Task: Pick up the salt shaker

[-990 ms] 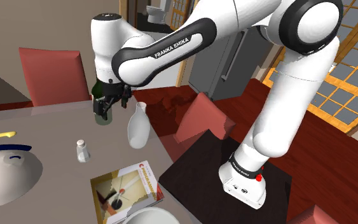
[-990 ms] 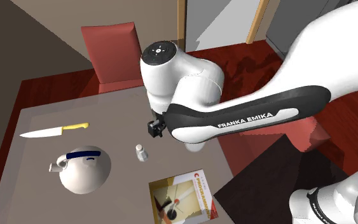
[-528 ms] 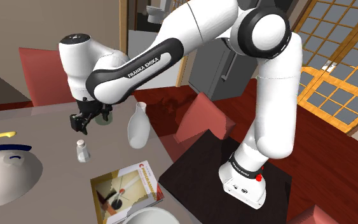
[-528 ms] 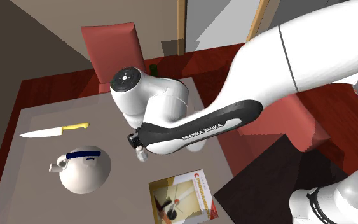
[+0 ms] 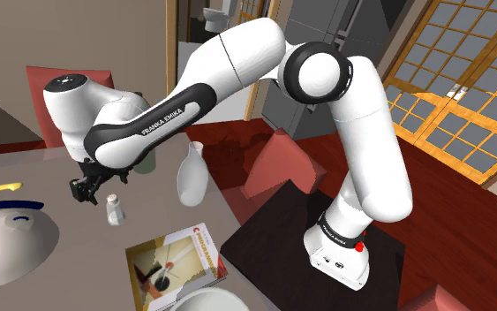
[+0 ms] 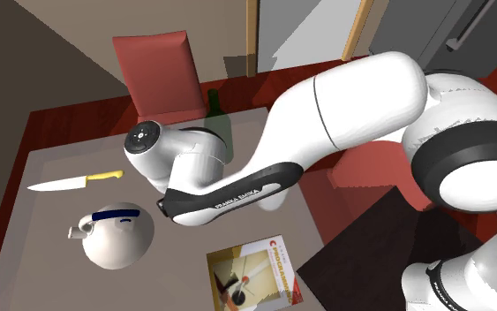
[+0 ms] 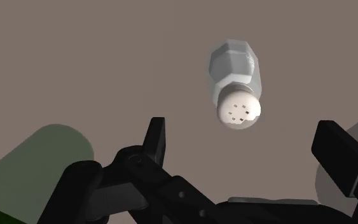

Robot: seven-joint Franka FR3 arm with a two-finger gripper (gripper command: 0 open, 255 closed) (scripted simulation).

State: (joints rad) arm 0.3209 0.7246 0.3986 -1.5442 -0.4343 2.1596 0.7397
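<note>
Your gripper [image 5: 83,188] has swung off the green bottle [image 6: 217,115] and dropped low over the table [image 5: 26,163]. It's now just beside the salt shaker [image 5: 112,209]. The shaker hasn't moved. It's upright on the table between the white vase [image 5: 191,174] and the white rounded vessel [image 5: 12,243], near the book [image 5: 174,263]. In the wrist view the fingers [image 7: 157,137] are spread wide with nothing held, and the shaker's holed cap sits ahead in the gap, untouched. So the approach looks nearly done and the grasp not started. In the shoulder view the gripper sits slightly left of the shaker, so you likely need to centre, lower, then close. The shaker is small, and clipping the cap could tip it.
</note>
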